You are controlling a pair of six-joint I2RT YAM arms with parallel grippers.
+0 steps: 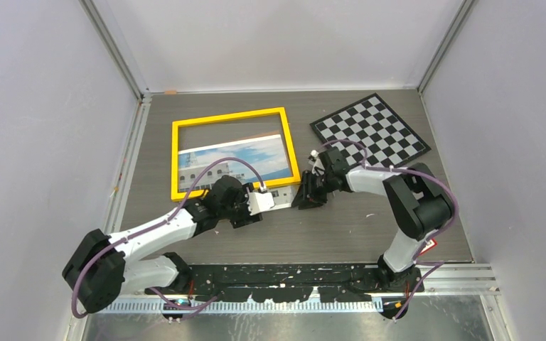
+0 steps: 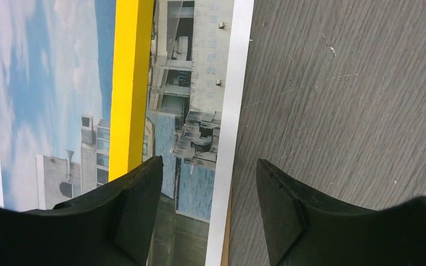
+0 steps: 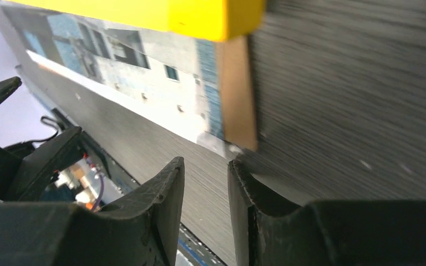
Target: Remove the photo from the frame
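Left gripper [image 2: 208,172] spreads above grey wood-grain table [image 2: 338,111], pale walls [image 1: 28,106] around.

Both arms stretched forward and low, wrists angled toward each other.
Left gripper [image 2: 209,166] gapes wide; right gripper [image 3: 205,166] jaws only narrowly parted.

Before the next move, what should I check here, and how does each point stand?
1. Photo partly slid out under the frame's near bar: ok.
2. Left gripper open over the photo's white edge: ok.
3. Left gripper gripping the photo: not ok.
4. Right gripper holding something: not ok, nothing between its fingers.
5. Brown board separated from the photo: cannot tell.
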